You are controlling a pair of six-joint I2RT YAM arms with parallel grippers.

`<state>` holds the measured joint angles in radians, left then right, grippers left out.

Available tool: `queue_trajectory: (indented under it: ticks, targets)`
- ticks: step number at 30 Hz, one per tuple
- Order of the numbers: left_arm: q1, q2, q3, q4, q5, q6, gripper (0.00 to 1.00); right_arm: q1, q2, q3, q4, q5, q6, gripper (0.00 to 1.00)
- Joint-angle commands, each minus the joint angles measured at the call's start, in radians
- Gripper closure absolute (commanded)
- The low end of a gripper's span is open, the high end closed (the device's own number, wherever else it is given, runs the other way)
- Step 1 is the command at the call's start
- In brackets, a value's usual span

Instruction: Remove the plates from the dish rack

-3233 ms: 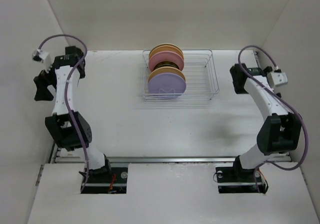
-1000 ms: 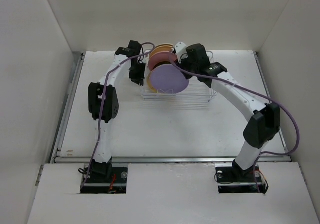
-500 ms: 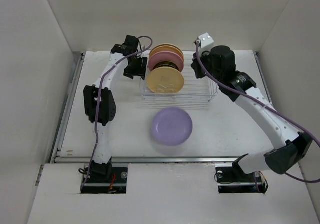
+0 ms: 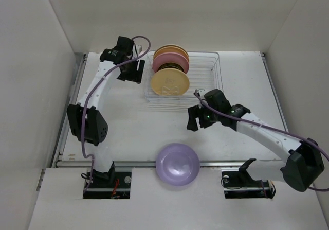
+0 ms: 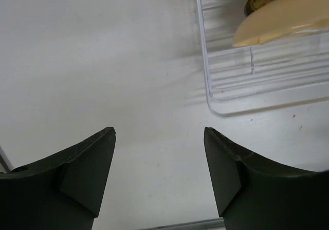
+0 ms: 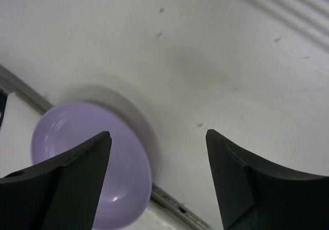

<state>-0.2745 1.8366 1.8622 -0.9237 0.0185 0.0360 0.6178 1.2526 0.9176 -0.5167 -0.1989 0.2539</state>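
Lavender plate point(image 4: 178, 163) lies across the near edge of the table point(image 4: 128, 132), apart from the empty, spread right hand point(image 4: 194, 120).

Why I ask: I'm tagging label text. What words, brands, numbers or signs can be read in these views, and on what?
No readable text in any view.
Front plate in the rack: faint marks near its lower edge, too small to read.
Lavender plate, left pincer, right pincer: plain, no lettering.
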Motion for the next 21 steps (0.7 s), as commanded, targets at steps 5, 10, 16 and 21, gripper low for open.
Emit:
queue_trajectory:
  ticks: [5, 10, 16, 21]
  targets:
    - [-0.005, -0.146, -0.09, -0.063, -0.042, 0.062, 0.33, 0.169, -0.024, -0.1, 0.03, -0.076, 0.157, 0.13]
    - [-0.005, -0.194, -0.167, -0.073, -0.042, 0.062, 0.33, 0.191, 0.096, -0.12, 0.035, 0.027, 0.212, 0.16]
    - [-0.005, -0.243, -0.238, -0.073, -0.051, 0.053, 0.34, 0.203, 0.223, -0.098, 0.035, 0.065, 0.258, 0.39]
    - [-0.005, -0.295, -0.259, -0.073, -0.061, 0.053, 0.34, 0.264, 0.258, -0.12, 0.069, 0.055, 0.292, 0.61]
